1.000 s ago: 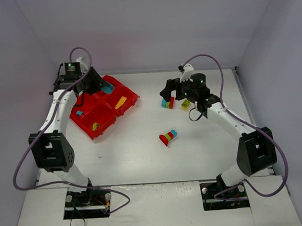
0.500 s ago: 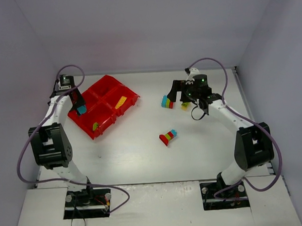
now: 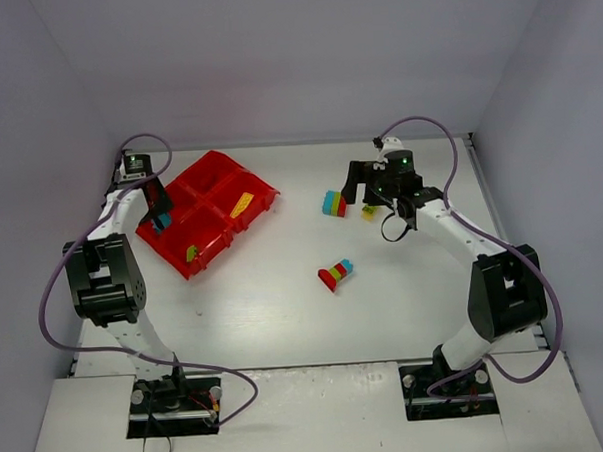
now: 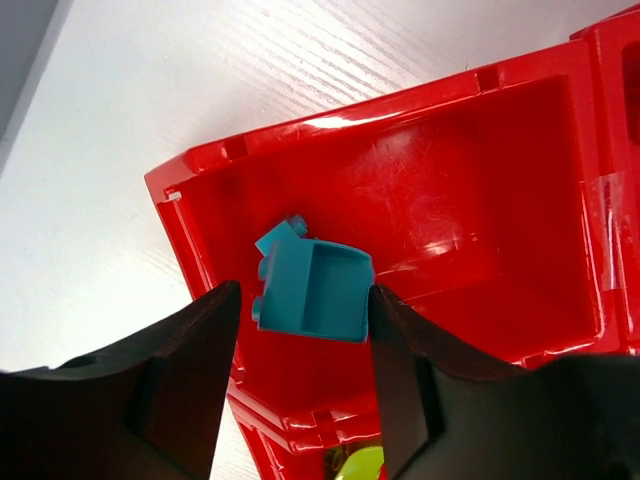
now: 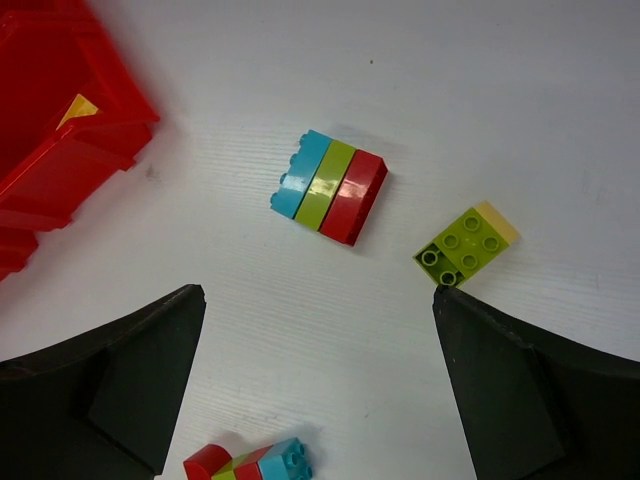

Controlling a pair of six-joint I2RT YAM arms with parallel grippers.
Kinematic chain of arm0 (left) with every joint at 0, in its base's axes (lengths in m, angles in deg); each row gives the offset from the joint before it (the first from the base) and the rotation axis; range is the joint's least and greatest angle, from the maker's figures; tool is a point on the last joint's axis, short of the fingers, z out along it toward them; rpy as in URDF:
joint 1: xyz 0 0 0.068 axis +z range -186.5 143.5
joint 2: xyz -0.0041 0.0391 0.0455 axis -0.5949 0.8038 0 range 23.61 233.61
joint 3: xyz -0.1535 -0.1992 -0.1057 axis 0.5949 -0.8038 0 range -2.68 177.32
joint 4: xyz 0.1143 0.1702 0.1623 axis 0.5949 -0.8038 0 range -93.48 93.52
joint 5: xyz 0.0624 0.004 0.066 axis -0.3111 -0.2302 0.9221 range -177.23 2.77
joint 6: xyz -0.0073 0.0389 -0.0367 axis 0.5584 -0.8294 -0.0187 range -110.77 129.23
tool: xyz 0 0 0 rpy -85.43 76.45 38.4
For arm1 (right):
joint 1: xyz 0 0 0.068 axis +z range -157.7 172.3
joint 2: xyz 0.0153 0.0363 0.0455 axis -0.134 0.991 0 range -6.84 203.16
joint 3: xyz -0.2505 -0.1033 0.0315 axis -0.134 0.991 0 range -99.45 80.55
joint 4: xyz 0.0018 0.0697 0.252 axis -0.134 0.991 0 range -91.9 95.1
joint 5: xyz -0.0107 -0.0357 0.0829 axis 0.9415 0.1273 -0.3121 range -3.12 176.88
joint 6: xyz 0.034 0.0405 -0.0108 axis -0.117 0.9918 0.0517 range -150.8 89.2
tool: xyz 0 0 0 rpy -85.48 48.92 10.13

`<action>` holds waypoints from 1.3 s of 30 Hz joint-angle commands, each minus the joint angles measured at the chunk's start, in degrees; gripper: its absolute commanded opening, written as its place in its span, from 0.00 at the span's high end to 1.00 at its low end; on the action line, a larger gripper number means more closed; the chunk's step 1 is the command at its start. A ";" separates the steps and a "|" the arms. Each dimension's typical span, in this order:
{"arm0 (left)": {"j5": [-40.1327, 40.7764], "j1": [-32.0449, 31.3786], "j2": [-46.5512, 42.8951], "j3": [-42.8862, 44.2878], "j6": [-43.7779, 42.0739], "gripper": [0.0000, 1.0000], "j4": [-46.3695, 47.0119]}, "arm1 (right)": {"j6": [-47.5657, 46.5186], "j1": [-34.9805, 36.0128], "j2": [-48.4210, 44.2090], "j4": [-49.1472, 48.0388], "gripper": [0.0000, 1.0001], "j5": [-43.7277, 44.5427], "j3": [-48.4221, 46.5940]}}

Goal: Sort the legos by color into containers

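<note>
The red four-compartment tray (image 3: 211, 162) lies at the back left. My left gripper (image 3: 159, 214) hangs over its left compartment (image 4: 480, 200), jaws slightly open around a teal brick (image 4: 310, 290); the brick meets the right finger, and red shows between it and the left one. A yellow brick (image 3: 241, 203) and a lime green brick (image 3: 191, 253) lie in other compartments. My right gripper (image 3: 365, 188) is wide open and empty above the table (image 5: 318, 295). Beyond it lie a teal-green-red stack (image 5: 330, 187) and a green-and-yellow brick (image 5: 465, 243).
A second multicolour stack (image 3: 335, 275) lies mid-table and shows in the right wrist view (image 5: 250, 465) between the fingers. The tray's corner (image 5: 60, 170) shows at that view's upper left. Grey walls enclose the table on three sides.
My left gripper has swung from the tray's back compartment to its left compartment, with a teal brick at its tip. My right gripper has drawn back a little from the three-colour stack.
</note>
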 commanded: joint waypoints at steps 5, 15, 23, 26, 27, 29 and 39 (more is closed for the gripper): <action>-0.34 0.25 -4.12 5.95 -0.01 0.33 0.20 | 1.38 -1.68 0.75 1.83 0.12 7.68 -2.62; -1.75 -6.25 -8.07 10.70 -1.86 0.31 -6.05 | 11.12 -1.77 9.44 10.53 0.25 15.06 -10.00; -2.45 -14.08 -8.95 10.61 -2.12 0.31 -7.98 | 17.03 -1.77 16.39 15.29 0.25 20.16 -16.25; -3.24 -15.48 -9.30 10.52 -2.03 0.31 -8.16 | 18.00 -1.77 18.59 15.46 0.27 19.81 -17.83; -3.33 -15.75 -9.48 10.35 -1.95 0.31 -8.07 | 18.26 -1.77 19.55 15.64 0.27 19.72 -18.18; -3.42 -16.19 -9.57 10.26 -1.86 0.31 -8.42 | 19.40 -1.77 20.52 15.73 0.29 19.55 -18.45; -4.83 -17.50 -10.18 10.08 -2.12 0.31 -8.69 | 20.63 -1.86 22.64 15.73 0.38 20.16 -18.80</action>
